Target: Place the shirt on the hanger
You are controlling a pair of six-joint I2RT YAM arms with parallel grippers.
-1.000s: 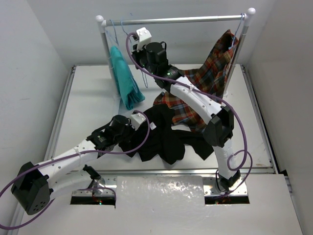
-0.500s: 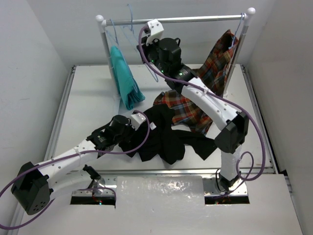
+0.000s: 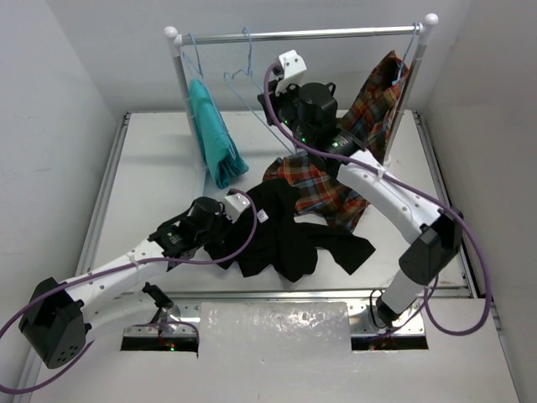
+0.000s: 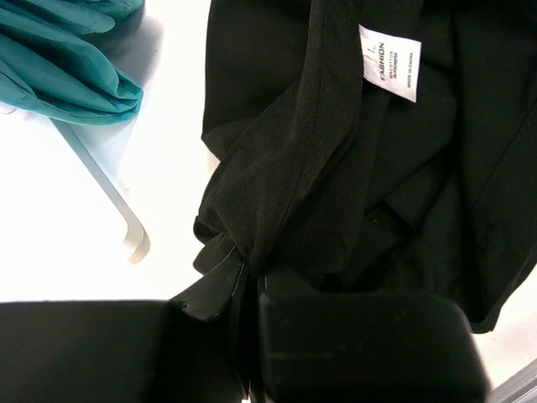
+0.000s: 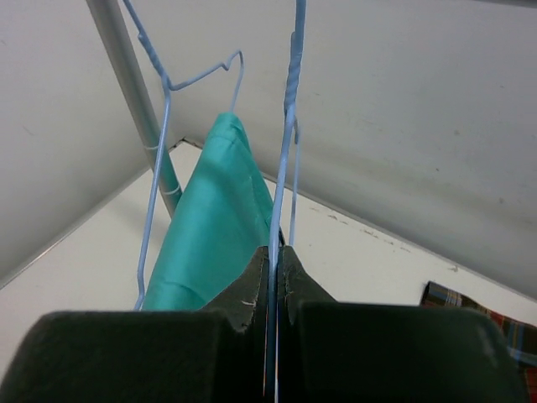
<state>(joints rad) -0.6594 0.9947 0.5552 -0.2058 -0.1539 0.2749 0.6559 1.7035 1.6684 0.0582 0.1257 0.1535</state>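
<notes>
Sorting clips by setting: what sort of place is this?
Probably a robotics test cell, not a home: plain white walls box in a table with a small clothes rail and robot arms.

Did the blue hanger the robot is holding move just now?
Yes. The hanger, pinched in the right gripper, has gone up and rightward along the silver rail, farther from the teal garment.

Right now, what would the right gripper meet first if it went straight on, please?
Beyond the thin pale-blue wire hanger it grips, the right gripper would probably meet the hanging teal fabric garment first; depth is unclear.
</notes>
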